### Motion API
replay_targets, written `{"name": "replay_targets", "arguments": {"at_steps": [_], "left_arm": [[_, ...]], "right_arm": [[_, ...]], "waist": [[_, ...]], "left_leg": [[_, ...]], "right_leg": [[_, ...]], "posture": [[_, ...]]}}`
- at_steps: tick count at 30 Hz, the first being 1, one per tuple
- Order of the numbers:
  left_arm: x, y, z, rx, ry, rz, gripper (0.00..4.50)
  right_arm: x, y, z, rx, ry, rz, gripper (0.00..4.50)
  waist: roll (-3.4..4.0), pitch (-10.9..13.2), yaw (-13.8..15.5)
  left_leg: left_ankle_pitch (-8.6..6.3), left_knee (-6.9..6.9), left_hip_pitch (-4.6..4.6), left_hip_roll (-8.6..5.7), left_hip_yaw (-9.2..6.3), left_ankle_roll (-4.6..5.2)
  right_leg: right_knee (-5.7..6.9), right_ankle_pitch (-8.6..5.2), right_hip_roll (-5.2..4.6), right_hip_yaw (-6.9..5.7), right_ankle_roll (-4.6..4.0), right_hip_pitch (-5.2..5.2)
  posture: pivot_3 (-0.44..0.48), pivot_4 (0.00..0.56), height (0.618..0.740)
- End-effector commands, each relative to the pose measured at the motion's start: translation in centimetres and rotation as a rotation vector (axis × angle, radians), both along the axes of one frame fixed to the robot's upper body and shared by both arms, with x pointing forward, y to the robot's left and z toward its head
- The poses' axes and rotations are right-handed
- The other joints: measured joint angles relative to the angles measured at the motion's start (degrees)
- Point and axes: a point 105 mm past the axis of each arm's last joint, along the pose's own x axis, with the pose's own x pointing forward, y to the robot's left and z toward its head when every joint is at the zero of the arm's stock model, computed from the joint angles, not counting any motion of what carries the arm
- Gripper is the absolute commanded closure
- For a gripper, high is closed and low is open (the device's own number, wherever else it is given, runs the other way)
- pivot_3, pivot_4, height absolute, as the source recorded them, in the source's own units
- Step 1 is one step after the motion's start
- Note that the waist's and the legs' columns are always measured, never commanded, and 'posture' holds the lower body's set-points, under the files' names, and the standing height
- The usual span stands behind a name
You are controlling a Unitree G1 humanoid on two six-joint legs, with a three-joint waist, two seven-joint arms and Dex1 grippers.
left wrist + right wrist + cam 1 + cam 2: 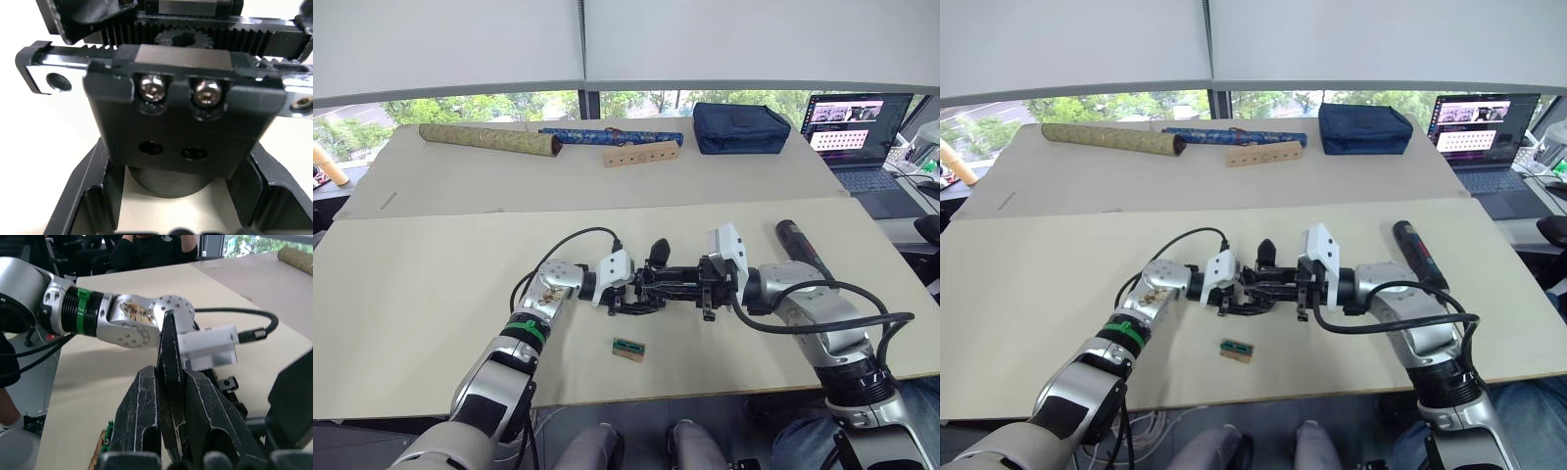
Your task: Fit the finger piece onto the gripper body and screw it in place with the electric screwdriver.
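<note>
Where both arms meet: one gripper body [658, 287], black, toothed racks, two screws
Left gripper [625, 297]: fingers clamping it
Right gripper [168, 396]: pinching one finger piece [168, 382]
Electric screwdriver [803, 250]: one, right of the body, lying untouched

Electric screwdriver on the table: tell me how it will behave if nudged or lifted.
The electric screwdriver is a smooth cylinder lying flat, so a sideways nudge would probably roll it. It looks rigid. Being thick and likely motorised, it may feel heavy for its size.
</note>
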Motion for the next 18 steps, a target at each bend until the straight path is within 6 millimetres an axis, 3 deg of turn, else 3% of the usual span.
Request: {"name": "replay_targets", "arguments": {"at_steps": [1,9,18], "left_arm": [[0.6,0.2,1.0,-0.018,-0.041,0.025,2.19],[0.7,0.2,0.9,-0.034,-0.04,0.048,2.19],[0.9,0.4,0.9,-0.04,-0.041,0.069,2.19]], "right_arm": [[-0.2,0.4,1.2,0.011,-0.062,0.043,4.19],[1.5,0.4,0.8,-0.008,-0.056,0.037,4.19],[1.5,0.3,-0.6,-0.045,-0.036,0.06,4.19]], "waist": [[0.0,0.0,-0.01],[0.0,0.0,-0.03],[0.0,0.0,-0.03]], "left_leg": [[0.0,0.0,0.0,0.0,0.0,0.0],[0.01,0.0,0.01,0.0,0.0,-0.02],[0.01,0.0,0.06,0.0,0.0,-0.02]], "right_leg": [[0.0,0.0,0.0,0.0,0.0,0.0],[0.07,0.0,0.0,0.0,0.0,-0.02],[0.09,0.0,0.0,0.01,0.0,0.01]], "posture": [[0.0,0.15,0.74],[0.0,0.15,0.74],[0.0,0.15,0.74]]}}
